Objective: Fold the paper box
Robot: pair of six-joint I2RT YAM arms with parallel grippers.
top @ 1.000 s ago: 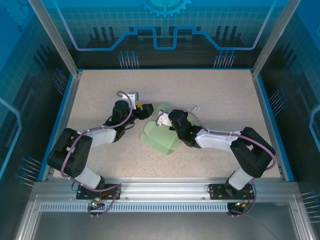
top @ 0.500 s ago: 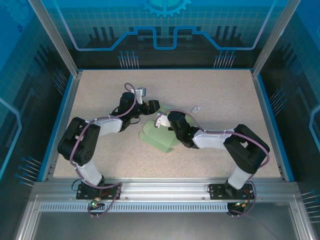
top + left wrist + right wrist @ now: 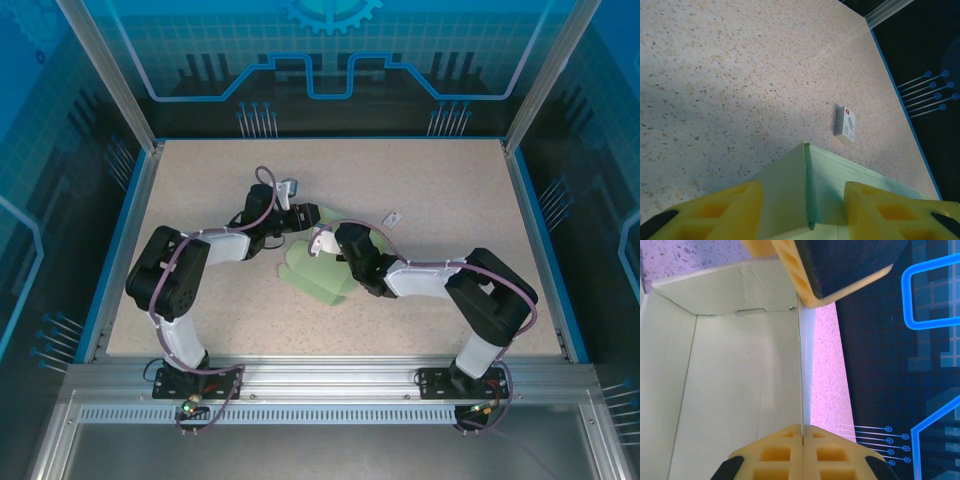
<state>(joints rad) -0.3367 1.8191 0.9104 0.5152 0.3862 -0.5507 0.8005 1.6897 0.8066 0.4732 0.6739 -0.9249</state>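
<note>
The pale green paper box (image 3: pixel 322 272) lies partly raised at the table's middle. My right gripper (image 3: pixel 334 242) comes in from the right. In the right wrist view it is shut (image 3: pixel 803 429) on the thin edge of an upright wall of the box (image 3: pixel 740 380). My left gripper (image 3: pixel 306 216) is at the box's far left corner. In the left wrist view its yellow fingers (image 3: pixel 715 212) stand apart, one on each side of a raised, creased corner of the box (image 3: pixel 785 190). The gripper (image 3: pixel 802 200) is open around that corner.
A small white carton (image 3: pixel 392 218) lies on the speckled table just right of the box, and shows beyond the corner (image 3: pixel 845 124) in the left wrist view. A blue rim (image 3: pixel 535 240) borders the table. Bare tabletop surrounds the box on all sides.
My left gripper has moved right to the box's far corner and its jaws have narrowed around it. The right gripper stays shut on the box wall.
</note>
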